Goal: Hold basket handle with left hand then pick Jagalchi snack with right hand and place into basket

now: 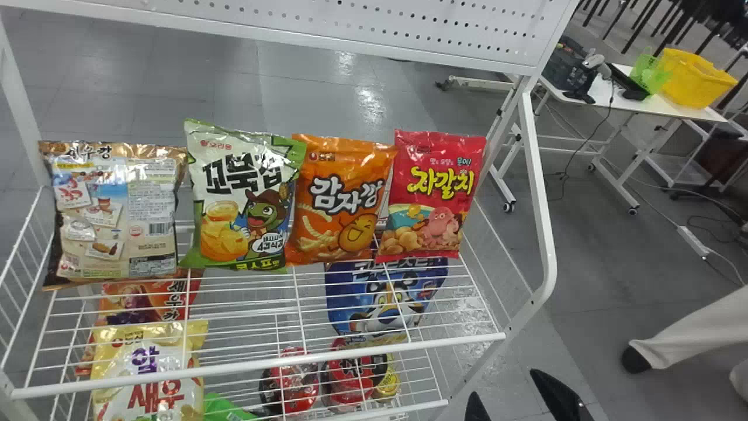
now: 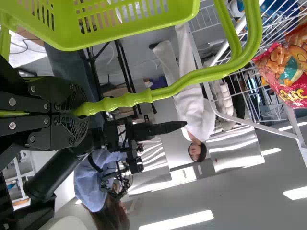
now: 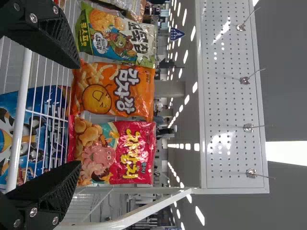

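Ahead of the parted right pincer [image 1: 504,383], apart, Jagalchi snack [image 1: 432,196], upright

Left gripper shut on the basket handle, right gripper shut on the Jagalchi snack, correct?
Not the right gripper: the right wrist view shows it open, the Jagalchi snack standing free on the shelf. The left gripper is shut on the handle.

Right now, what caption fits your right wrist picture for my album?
Open right gripper facing the red Jagalchi snack, beside an orange bag.

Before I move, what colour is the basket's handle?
The handle is lime green, seen best in the left wrist view.
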Robot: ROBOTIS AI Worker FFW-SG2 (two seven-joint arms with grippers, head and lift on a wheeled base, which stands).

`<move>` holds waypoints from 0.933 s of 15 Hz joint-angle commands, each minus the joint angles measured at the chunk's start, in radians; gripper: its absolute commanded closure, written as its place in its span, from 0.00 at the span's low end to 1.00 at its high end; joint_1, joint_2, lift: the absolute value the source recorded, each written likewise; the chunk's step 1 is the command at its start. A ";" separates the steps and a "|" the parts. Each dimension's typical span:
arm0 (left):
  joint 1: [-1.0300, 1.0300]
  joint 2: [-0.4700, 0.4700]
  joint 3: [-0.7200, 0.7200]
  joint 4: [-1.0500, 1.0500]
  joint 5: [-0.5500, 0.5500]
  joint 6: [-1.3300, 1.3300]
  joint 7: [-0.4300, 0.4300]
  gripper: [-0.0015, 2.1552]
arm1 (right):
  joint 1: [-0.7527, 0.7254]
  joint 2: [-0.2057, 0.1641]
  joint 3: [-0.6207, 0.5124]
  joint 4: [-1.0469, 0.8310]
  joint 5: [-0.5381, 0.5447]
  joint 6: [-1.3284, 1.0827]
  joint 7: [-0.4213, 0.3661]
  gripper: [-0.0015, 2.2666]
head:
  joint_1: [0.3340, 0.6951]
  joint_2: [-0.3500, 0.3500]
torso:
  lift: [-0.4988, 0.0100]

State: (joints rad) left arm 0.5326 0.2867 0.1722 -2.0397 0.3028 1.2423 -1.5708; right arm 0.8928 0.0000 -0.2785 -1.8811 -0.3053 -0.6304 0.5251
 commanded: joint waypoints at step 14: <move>0.023 -0.004 -0.003 -0.030 -0.001 0.036 -0.010 0.99 | -0.241 0.001 -0.114 -0.056 -0.002 0.403 -0.011 0.04 | 1.00 0.00 | 0.96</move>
State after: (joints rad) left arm 0.5519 0.2821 0.1682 -2.0660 0.3022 1.2759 -1.5708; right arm 0.6834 0.0000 -0.3786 -1.9375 -0.3057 -0.2651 0.5168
